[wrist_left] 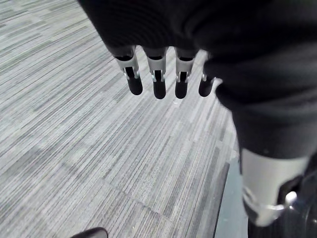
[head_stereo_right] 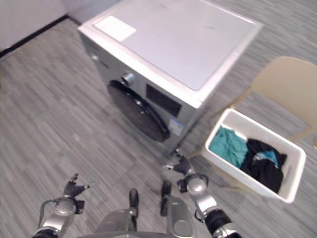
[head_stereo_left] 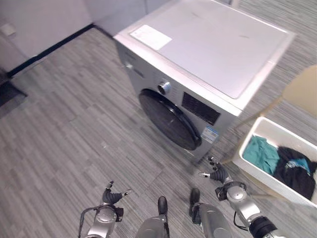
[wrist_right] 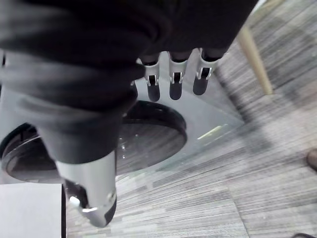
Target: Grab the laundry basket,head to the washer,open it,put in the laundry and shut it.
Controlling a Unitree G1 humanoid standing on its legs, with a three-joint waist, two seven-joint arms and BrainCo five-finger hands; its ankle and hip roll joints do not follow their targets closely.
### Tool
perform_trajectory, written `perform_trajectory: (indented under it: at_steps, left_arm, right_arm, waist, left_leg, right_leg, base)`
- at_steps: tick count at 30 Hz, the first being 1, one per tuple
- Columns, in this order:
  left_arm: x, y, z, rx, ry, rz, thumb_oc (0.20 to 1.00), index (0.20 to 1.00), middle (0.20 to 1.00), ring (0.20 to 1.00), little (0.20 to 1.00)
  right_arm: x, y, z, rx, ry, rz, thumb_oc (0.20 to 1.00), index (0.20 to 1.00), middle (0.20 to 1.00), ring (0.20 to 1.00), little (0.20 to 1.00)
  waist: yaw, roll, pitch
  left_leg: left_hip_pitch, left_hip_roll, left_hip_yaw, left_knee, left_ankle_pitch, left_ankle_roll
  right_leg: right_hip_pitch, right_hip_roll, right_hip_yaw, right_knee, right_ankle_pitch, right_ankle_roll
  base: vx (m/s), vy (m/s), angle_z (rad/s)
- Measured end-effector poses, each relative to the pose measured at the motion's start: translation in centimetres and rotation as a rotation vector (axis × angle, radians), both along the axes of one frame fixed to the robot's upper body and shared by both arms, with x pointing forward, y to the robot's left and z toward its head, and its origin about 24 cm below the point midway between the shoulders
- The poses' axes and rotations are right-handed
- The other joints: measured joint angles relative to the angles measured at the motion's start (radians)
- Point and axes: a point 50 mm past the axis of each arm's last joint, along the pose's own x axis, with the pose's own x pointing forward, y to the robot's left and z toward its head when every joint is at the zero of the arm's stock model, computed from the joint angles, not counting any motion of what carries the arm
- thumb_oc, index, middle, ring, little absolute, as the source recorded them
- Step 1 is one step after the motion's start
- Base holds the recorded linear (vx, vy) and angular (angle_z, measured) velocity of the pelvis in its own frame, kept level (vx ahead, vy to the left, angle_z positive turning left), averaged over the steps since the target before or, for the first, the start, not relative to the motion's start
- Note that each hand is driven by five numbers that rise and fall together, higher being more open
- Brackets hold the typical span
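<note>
- On a tan chair to your right, the white laundry basket (head_stereo_right: 293, 163) sits just beside the washer (head_stereo_left: 208, 59), with teal and black laundry (head_stereo_right: 247, 153) inside and the chair's back behind it.
- Your washer's round dark door (head_stereo_left: 171, 119) is closed.
- Your right hand (head_stereo_left: 218, 174) hangs empty near the washer's front corner, fingers relaxed and apart.
- Your left hand (head_stereo_left: 113, 196) hangs over bare floor, fingers straight, holding nothing.

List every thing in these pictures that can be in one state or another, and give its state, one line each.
Washer door: shut.
Laundry basket: set on the chair, holding clothes.
Teal cloth: crumpled in the basket.
Black cloth: crumpled in the basket beside the teal one.
Chair: upright beside the washer.
Left hand: open, holding nothing.
Right hand: open, holding nothing.
</note>
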Motion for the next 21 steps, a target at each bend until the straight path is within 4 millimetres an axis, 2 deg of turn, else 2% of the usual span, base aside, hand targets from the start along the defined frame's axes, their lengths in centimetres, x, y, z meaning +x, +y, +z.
perform_trajectory:
  at_steps: [2,5,7,15,21]
  left_arm:
    - [-0.7,-0.8,-0.2,-0.029,-0.002,0.001,1.000,1.000,1.000,1.000,1.000]
    - [-1.3,-0.9,-0.5,-0.034,0.012,0.011,1.000,1.000,1.000,1.000,1.000]
    - [-1.8,-0.8,-0.6,-0.033,0.023,0.008,1.000,1.000,1.000,1.000,1.000]
    - [-1.4,-1.0,-0.5,-0.033,0.014,-0.002,1.000,1.000,1.000,1.000,1.000]
    - [0.3,-1.9,0.2,-0.039,-0.041,-0.047,1.000,1.000,1.000,1.000,1.000]
  right_arm:
    - [1.5,-0.1,1.8,-0.020,-0.069,0.023,1.000,1.000,1.000,1.000,1.000]
    - [3.6,-0.3,4.7,-0.037,-0.195,0.021,1.000,1.000,1.000,1.000,1.000]
    - [4.8,-1.4,6.9,-0.048,-0.295,-0.036,1.000,1.000,1.000,1.000,1.000]
    - [5.0,-1.2,7.4,-0.067,-0.335,-0.055,1.000,1.000,1.000,1.000,1.000]
    - [6.8,-0.6,7.8,-0.042,-0.329,-0.088,1.000,1.000,1.000,1.000,1.000]
  waist:
    - [0.037,0.017,0.002]
    - [0.055,0.036,0.003]
    - [0.052,0.051,0.000]
    - [0.062,0.072,0.003]
    - [0.083,0.095,0.027]
  left_leg:
    - [-0.028,0.008,-0.024,0.019,-0.011,-0.009]
    - [-0.044,0.013,-0.033,0.037,-0.013,-0.011]
    - [-0.044,0.014,-0.057,0.035,-0.014,-0.012]
    - [-0.078,0.016,-0.059,0.020,-0.014,-0.011]
    - [-0.143,0.015,-0.056,0.025,-0.002,-0.011]
  right_leg:
    - [0.014,0.021,0.021,-0.032,0.004,0.002]
    - [0.025,0.026,0.007,-0.052,0.022,-0.006]
    - [0.031,0.029,-0.006,-0.068,0.022,-0.007]
    - [0.004,0.032,-0.008,-0.095,0.025,-0.002]
    - [-0.044,0.035,-0.006,-0.133,0.063,-0.004]
  base:
    - [0.13,-0.018,0.37]
    - [0.07,-0.027,0.22]
    - [0.08,-0.005,0.35]
    - [0.01,0.002,0.01]
    - [-0.05,0.021,-0.03]
